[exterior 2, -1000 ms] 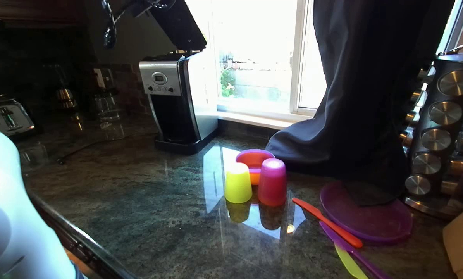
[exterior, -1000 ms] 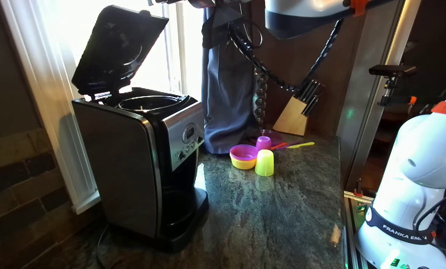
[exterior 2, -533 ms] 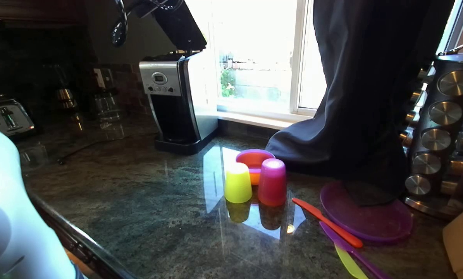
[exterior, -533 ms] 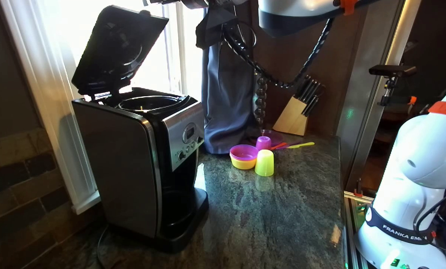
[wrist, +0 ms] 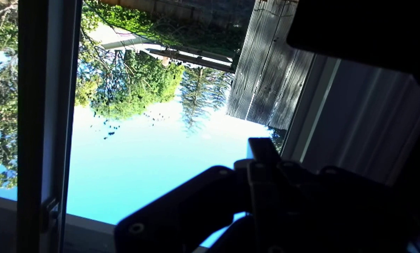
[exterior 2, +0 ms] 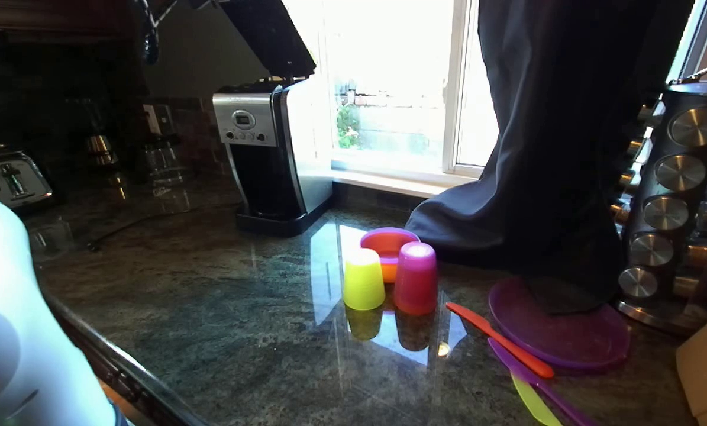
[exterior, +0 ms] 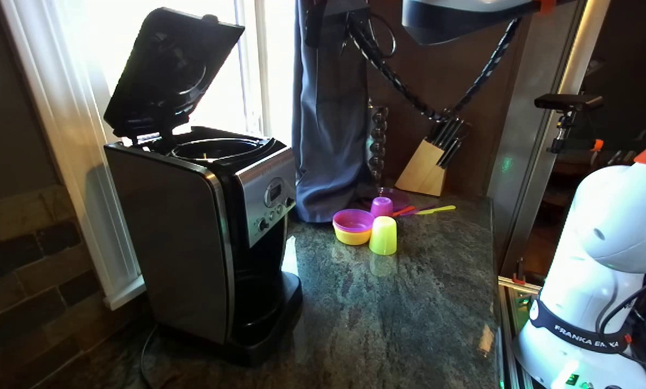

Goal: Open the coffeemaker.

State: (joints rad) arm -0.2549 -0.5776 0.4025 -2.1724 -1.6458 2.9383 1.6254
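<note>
Plainly, the drip coffeemaker (exterior: 174, 232) stands on the countertop (exterior: 393, 313) beside the window (exterior 2: 400, 83), its hinged lid (exterior: 174, 70) raised, presumably self-supporting; so the end effector (wrist: 264, 151), jaws together with nothing between and facing the window, likely need not hold that lid up.

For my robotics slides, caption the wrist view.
A dark, jointed pincer, seemingly shut, partly silhouetted against a bright framed window, green leafy trees and grey wooden planks upside down outside.

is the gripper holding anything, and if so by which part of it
Nothing that shows: in the dark wrist view the gripper looks shut, no object in its jaws; the raised lid stands free.
</note>
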